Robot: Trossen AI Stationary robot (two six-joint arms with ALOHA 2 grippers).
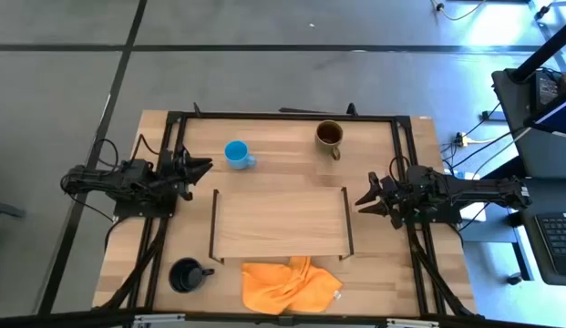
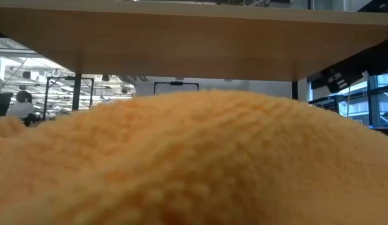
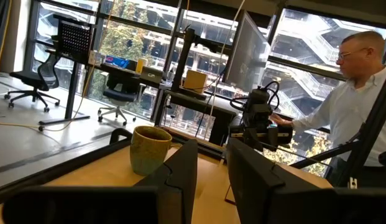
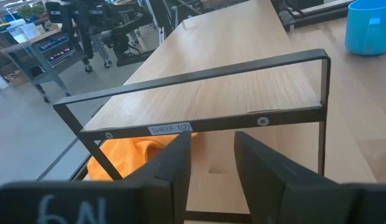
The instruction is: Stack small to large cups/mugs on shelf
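High view: I saw the shelf bare at mid-table, no mug on it yet, so I judged the stacking had not begun.
Blue mug: the small blue mug stood upright on the table beyond the shelf's far-left corner, handle toward the shelf's middle, near my left arm.
Olive mug: the large olive mug stood upright beyond the shelf's far-right part, well apart from the blue one; the left wrist view showed it ahead of that arm's fingers.
Black mug: the black mug sat at the table's near-left corner, handle toward the cloth, well apart from the other two.
Cloth: an orange cloth lay crumpled just beside the shelf's near edge; it blanketed the low view, so that camera gave me nothing useful.
Left gripper: the left gripper waited off the shelf's left end, jaws parted and empty, pointing across the table.
Right gripper: the right gripper waited at the shelf's right end frame, jaws parted, holding nothing.
Person: someone in a white shirt stood beyond the table, clear of both arms.
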